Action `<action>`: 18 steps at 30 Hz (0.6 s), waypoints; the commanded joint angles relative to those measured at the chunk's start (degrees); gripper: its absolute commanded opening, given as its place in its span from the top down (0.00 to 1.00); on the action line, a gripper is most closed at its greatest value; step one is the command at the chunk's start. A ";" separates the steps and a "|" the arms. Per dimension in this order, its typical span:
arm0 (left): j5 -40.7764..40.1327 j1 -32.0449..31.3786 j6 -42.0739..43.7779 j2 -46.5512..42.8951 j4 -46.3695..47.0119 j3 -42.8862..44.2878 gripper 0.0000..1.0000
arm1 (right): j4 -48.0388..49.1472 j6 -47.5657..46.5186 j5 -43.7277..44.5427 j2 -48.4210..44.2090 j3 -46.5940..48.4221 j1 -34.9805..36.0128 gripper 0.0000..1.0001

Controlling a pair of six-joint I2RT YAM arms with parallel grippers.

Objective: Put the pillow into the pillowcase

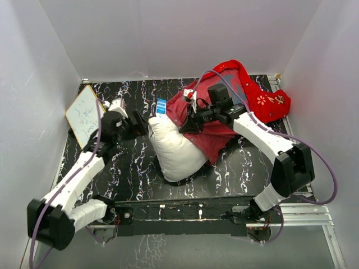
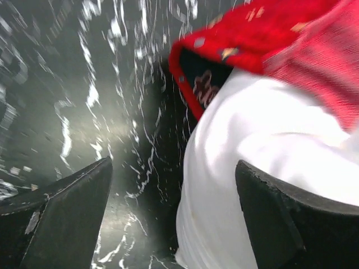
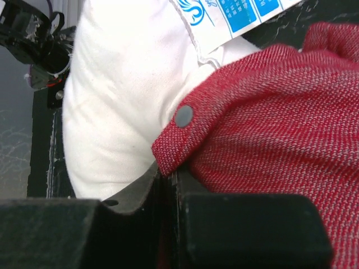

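Fingers of the right gripper pinch the pillowcase hem by its snap, the left gripper gapes wide beside the partly sleeved pillow (middle of the table), so it should probably grip the bare end and shove inward.

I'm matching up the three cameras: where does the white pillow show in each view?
Top external: pillow at centre, between the two arms.
Left wrist: pillow fills the right half.
Right wrist: pillow at upper left.
Shared landmark: the red pillowcase, overlapping the pillow in all three.
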 commanded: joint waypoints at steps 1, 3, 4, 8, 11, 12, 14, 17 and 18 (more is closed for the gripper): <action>-11.79 0.13 13.75 -10.06 -17.05 11.31 0.10 | 1.66 1.86 -0.64 -2.30 -0.09 -0.68 0.91; -9.58 0.15 15.61 -12.27 -21.76 14.35 0.10 | 0.85 2.05 -2.52 -1.34 2.18 -0.84 0.91; -6.71 0.15 15.88 -13.23 -23.55 15.16 0.09 | 0.38 2.16 -3.50 -0.82 3.98 -1.06 0.90; 8.63 0.08 12.58 -17.78 -26.08 12.41 0.09 | -2.27 2.73 -7.62 1.64 10.43 -1.70 0.78; 14.42 -0.01 7.98 -22.77 -25.08 7.36 0.09 | -8.06 -0.21 -10.19 2.77 17.08 -1.76 0.61; 15.54 0.05 6.88 -24.63 -24.93 6.29 0.09 | -10.18 -1.86 -10.70 2.55 18.87 -1.93 0.56; 18.12 0.08 4.91 -27.95 -23.68 4.36 0.08 | -12.87 -4.27 -11.48 1.07 20.94 -2.39 0.46; 22.53 0.06 1.10 -29.72 -19.52 0.38 0.08 | -16.16 -9.38 -12.31 -2.95 19.98 -3.26 0.35; 23.01 -0.01 0.26 -29.67 -18.44 -1.23 0.08 | -16.83 -11.20 -12.22 -4.79 18.38 -3.60 0.33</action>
